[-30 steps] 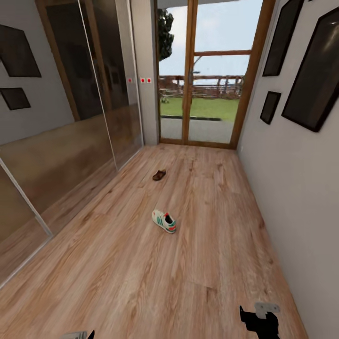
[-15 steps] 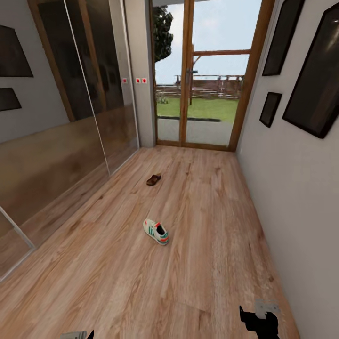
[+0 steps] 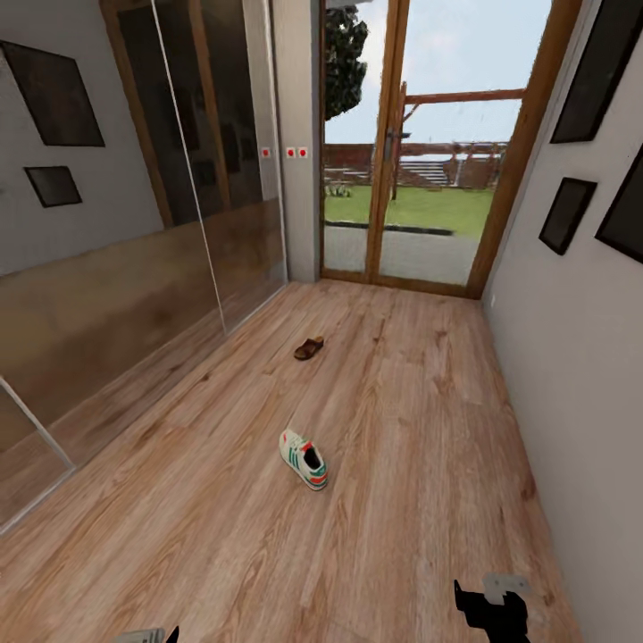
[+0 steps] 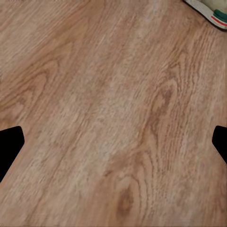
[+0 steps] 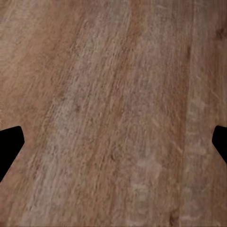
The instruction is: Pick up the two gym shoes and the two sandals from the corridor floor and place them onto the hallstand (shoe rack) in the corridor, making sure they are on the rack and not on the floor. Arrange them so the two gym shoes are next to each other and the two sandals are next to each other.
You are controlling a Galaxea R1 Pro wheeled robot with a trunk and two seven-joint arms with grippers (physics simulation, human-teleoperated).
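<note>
Both arms hang low at the near edge of the head view. The right gripper (image 3: 491, 612) shows as a black shape with a grey plate just above the corridor floor (image 3: 420, 429), close to the right-hand wall; the left gripper (image 3: 152, 636) barely pokes into sight as a grey and black tip. In each wrist view the two black fingertips (image 4: 10, 144) (image 5: 10, 144) sit far apart at opposite sides with bare planks between them, so both sets of fingers are spread wide and hold nothing.

One gym shoe (image 3: 304, 459) lies on the floor around the middle of the corridor, resting on its sole. It is white with green side stripes, an orange-red heel patch and a dark opening. A corner of it, pale sole and a red and green band, shows in the left wrist view (image 4: 210, 12).

One sandal (image 3: 309, 348) lies farther along the floor toward the glass door (image 3: 420, 179), well apart from the shoe; it is small, dark brown and flat
</note>
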